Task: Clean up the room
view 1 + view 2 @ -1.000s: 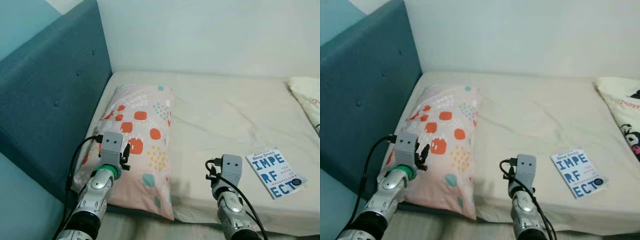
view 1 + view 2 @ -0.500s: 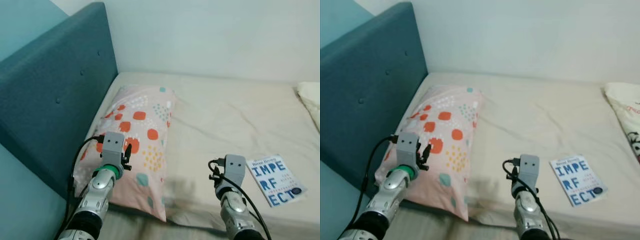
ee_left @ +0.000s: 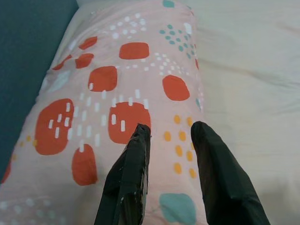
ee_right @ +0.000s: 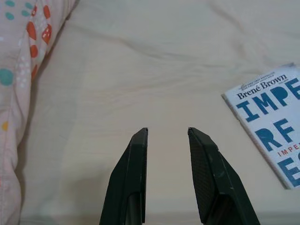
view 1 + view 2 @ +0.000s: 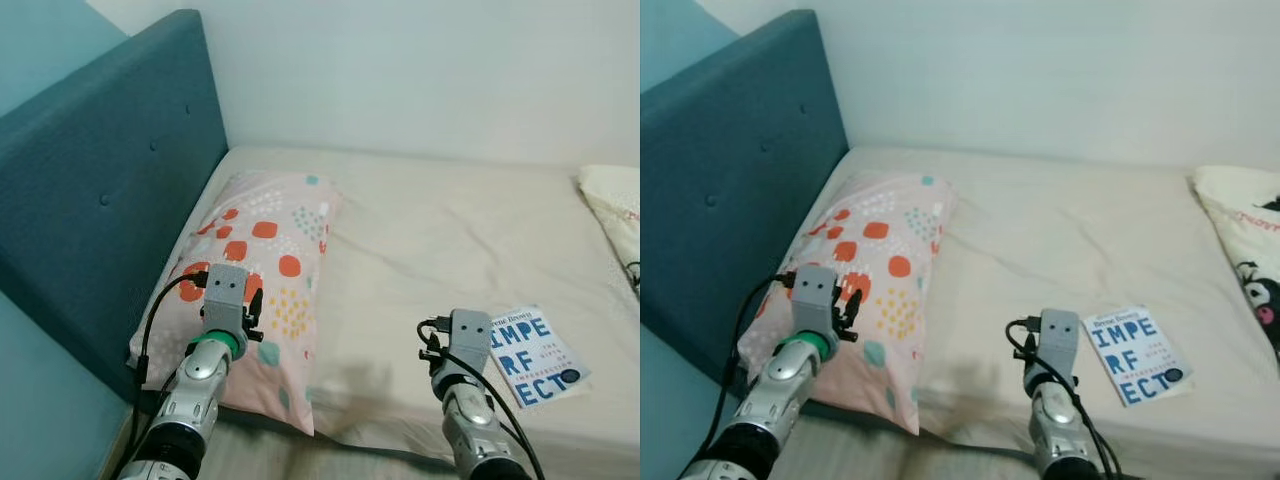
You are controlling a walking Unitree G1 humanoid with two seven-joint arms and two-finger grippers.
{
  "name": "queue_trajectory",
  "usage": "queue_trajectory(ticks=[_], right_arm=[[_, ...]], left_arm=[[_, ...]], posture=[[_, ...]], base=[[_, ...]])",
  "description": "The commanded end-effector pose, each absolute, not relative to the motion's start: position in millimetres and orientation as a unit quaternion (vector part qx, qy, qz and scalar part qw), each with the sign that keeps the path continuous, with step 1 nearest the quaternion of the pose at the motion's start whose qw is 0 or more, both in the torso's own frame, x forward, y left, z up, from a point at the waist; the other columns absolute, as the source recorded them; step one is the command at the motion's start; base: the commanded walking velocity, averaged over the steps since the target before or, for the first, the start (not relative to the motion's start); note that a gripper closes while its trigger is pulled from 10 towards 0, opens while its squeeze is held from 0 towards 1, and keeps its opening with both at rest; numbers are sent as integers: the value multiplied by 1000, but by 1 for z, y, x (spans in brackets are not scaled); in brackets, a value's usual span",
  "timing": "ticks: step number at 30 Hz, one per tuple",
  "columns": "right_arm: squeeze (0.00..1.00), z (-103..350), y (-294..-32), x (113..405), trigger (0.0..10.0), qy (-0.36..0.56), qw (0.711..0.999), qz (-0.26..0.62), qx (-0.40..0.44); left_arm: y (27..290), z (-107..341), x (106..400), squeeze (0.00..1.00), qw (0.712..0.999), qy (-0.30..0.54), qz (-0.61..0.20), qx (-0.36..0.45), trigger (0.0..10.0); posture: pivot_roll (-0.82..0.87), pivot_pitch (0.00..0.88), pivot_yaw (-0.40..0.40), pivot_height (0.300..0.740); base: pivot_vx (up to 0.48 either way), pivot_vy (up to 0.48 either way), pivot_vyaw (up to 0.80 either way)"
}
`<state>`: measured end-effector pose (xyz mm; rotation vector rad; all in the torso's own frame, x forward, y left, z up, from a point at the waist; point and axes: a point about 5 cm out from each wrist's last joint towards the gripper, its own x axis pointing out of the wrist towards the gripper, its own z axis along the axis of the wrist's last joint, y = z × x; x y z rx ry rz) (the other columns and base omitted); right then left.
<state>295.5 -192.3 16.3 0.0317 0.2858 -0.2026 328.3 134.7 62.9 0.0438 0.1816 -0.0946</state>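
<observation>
We see a bed point(image 5: 440, 230) with a cream sheet against a teal headboard point(image 5: 100, 190). On it lie a pink patterned pillow point(image 5: 270, 260) beside the headboard, a white book point(image 5: 535, 355) near the front edge, and a cream cartoon-printed cloth point(image 5: 1240, 240) at the right.

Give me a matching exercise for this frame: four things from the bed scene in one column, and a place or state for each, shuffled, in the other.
1. pillow
2. book
3. left gripper
4. headboard

A. lying flat on the sheet by the right gripper
B. open, over the spotted fabric
C. teal, at the robot's left
D. lying next to the headboard

Pairs: 1-D, 2-A, 3-B, 4-C
</observation>
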Motion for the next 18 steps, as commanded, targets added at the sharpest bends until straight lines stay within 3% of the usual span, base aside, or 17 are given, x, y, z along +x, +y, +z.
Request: queue_trajectory(ticks=[1,18], right_arm=[[0,11,-192,291,10000,154,982,-103,20],[0,11,-193,291,10000,154,983,-102,17]], left_arm=[[135,58,325,0,994,99,-46,19,10000],[136,57,325,0,994,100,-42,16,10000]], posture=[[7,0,107,740],[5,0,102,740]], base=[[0,-480,0],[0,-480,0]])
